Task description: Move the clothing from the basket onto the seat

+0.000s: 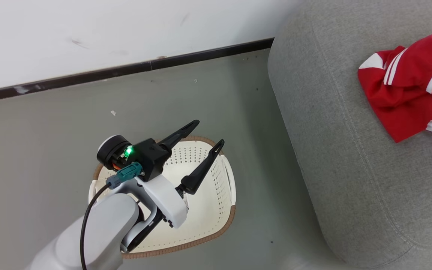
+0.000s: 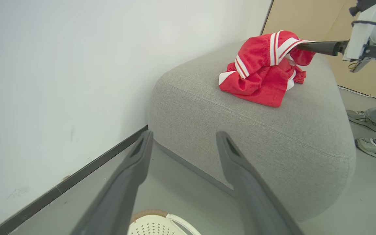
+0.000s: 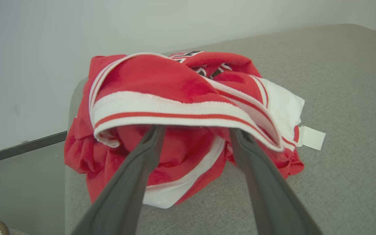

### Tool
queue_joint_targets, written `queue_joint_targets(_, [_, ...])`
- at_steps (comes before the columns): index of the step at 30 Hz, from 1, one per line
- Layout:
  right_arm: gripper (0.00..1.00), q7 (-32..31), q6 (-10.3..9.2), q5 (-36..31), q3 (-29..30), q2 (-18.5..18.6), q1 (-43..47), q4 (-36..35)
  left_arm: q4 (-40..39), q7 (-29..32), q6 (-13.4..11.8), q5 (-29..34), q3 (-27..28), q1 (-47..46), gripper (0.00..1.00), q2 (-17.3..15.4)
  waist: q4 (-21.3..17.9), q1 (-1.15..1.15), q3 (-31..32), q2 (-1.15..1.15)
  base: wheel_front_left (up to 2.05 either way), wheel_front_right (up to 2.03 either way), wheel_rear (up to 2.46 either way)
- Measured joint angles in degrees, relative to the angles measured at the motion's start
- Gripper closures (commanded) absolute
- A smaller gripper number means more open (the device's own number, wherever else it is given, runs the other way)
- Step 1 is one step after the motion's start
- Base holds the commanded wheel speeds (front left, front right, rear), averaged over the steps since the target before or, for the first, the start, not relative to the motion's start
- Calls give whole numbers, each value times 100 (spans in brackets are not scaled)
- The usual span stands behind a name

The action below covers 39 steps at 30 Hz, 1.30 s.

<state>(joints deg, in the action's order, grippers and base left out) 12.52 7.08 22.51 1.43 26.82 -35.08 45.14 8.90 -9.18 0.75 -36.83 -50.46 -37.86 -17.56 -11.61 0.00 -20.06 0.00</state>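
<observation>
The red and white clothing [image 1: 411,90] lies in a crumpled heap on the grey seat [image 1: 351,168], near its far right. My left gripper [image 1: 209,132] hangs open above the cream basket [image 1: 232,217], whose visible inside holds nothing. In the left wrist view the open fingers [image 2: 184,133] point at the seat [image 2: 240,130] and the clothing [image 2: 259,75], with the basket rim [image 2: 155,223] below. My right gripper [image 3: 197,129] is open, its fingertips hidden under the white band of the clothing [image 3: 162,78]. The left wrist view shows it [image 2: 302,45] reaching into the heap from the right.
A white wall with a dark baseboard [image 1: 126,69] runs behind the basket and seat. Grey floor [image 1: 51,131] surrounds the basket. A person's two grey shoes [image 2: 375,145] stand on the floor beyond the seat's far side.
</observation>
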Motion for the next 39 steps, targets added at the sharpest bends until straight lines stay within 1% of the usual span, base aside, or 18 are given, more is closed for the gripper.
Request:
queue_joint_targets(3, [0, -69, 0, 37, -88, 25, 103, -42, 51, -56, 0, -46, 34, 83, 0, 11, -26, 0, 110, 0, 0, 0, 0])
queue_joint_targets(12, [0, -608, 0, 474, -286, 100, 336, -57, 167, -180, -11, -190, 147, 251, 0, 58, -63, 0, 430, 0, 0, 0, 0])
queue_joint_targets(20, [0, -1150, 0, 876, -580, 248, 526, -377, 250, -258, -71, -294, 269, 456, 0, 75, -29, 0, 706, 0, 0, 0, 0])
queue_joint_targets(25, [0, -1147, 0, 966, -719, 423, 547, -832, 272, -308, -113, -352, 345, 587, 0, 82, 28, 0, 863, 0, 0, 0, 0])
queue_joint_targets(33, [0, -1102, 0, 1129, -970, 499, 591, -1395, 283, -386, -231, -411, 537, 733, 0, 81, 186, 0, 1069, 0, 0, 0, 0])
queue_joint_targets(39, [0, -1039, 0, 1234, -1185, 506, 789, -1762, 291, -413, -368, -495, 754, 890, 0, 34, 350, 0, 1197, 0, 0, 0, 0])
